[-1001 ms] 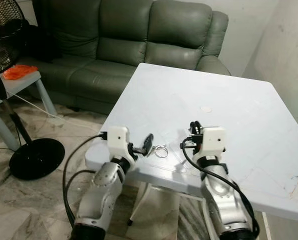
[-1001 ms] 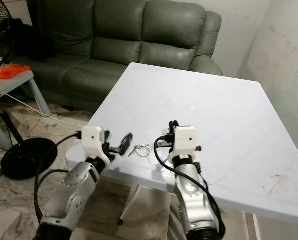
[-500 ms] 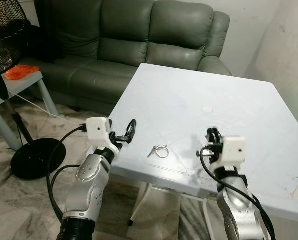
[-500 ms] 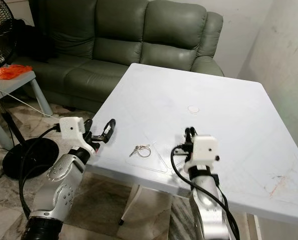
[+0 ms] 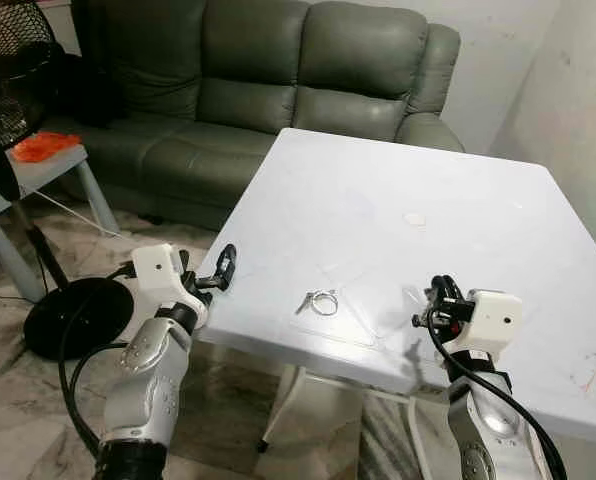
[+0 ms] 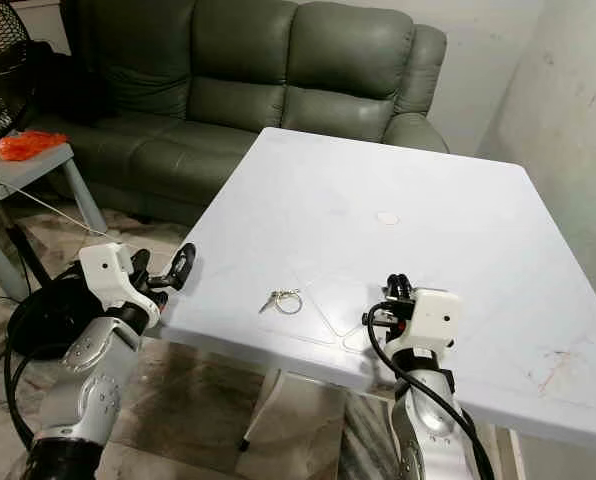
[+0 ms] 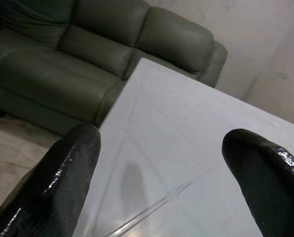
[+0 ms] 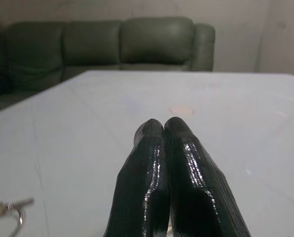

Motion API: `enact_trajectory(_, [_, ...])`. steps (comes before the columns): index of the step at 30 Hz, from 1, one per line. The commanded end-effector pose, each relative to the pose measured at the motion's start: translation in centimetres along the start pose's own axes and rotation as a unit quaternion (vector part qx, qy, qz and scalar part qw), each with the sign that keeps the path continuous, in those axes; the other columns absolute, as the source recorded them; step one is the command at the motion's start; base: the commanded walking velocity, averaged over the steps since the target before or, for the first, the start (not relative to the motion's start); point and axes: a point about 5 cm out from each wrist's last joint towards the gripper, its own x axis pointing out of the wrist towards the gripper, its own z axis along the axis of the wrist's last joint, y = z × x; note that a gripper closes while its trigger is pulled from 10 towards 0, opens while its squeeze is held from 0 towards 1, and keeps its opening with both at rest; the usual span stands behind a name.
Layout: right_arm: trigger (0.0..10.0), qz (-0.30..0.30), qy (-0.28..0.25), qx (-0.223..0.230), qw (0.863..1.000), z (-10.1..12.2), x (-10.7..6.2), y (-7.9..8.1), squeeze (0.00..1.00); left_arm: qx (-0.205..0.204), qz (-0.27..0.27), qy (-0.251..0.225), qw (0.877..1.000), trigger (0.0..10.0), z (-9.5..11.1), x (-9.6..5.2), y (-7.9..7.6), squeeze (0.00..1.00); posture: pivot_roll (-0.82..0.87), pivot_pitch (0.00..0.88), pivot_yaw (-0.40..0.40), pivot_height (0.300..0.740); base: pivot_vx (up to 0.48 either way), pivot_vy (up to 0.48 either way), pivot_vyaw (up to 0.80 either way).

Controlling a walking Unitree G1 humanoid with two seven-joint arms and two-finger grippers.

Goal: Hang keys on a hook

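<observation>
1. The keys (image 5: pixel 319 301) lie untouched on the white desk (image 5: pixel 448 190) near its front edge, between the two arms, so I judge that the pick-up has not begun.
2. The left gripper (image 5: pixel 224 266) hovers off the desk's left corner, its fingers spread wide; the right gripper (image 5: pixel 443 293) sits low over the front edge with fingers pressed together.
3. Next, one gripper must reach in and pinch the thin ring.
4. The keys are small bright metal on a wire loop; the desk is smooth, hard plastic, likely slippery. I see no hook.
</observation>
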Motion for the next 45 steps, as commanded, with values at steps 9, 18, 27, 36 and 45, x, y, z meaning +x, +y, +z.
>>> enact_trajectory(9, [10.0, 0.025, 0.0, -0.003, 1.0, 0.3, 0.6, 1.1, 0.0, 0.003, -0.007, -0.007, 1.0, 10.0, 0.8, 1.0, 0.1, 0.0, 0.0, 0.0, -0.027, 0.74, 0.0, 0.352, 0.0])
enact_trajectory(18, [10.0, 0.026, 0.023, 0.005, 0.999, -0.3, 0.7, 1.3, 0.0, 0.002, -0.004, -0.003, 1.0, 10.0, 0.7, 1.3, 0.0, 0.0, 0.01, 0.0, -0.024, 0.74, 0.0, 0.36, -0.32])
enact_trajectory(27, [10.0, 0.036, 0.031, 0.004, 0.999, -0.3, 0.6, 1.6, 0.0, 0.01, -0.021, 0.001, 1.0, 10.0, 0.5, 1.8, -0.7, 0.0, 0.0, 0.0, -0.031, 0.74, 0.0, 0.0, -0.77])
enact_trajectory(36, [10.0, 0.052, 0.038, 0.002, 0.998, -0.6, 0.6, 2.2, 0.0, 0.014, -0.033, 0.002, 0.999, 10.0, 0.8, 2.8, -1.4, 0.0, 0.02, 0.0, -0.042, 0.74, 0.0, 0.0, -0.77])
enact_trajectory(45, [10.0, 0.056, 0.036, 0.004, 0.998, -0.6, 0.7, 2.5, 0.0, 0.006, -0.027, 0.0, 1.0, 10.0, 0.9, 3.0, -1.3, 0.0, 0.01, 0.0, -0.031, 0.74, 0.0, 0.257, -0.77])
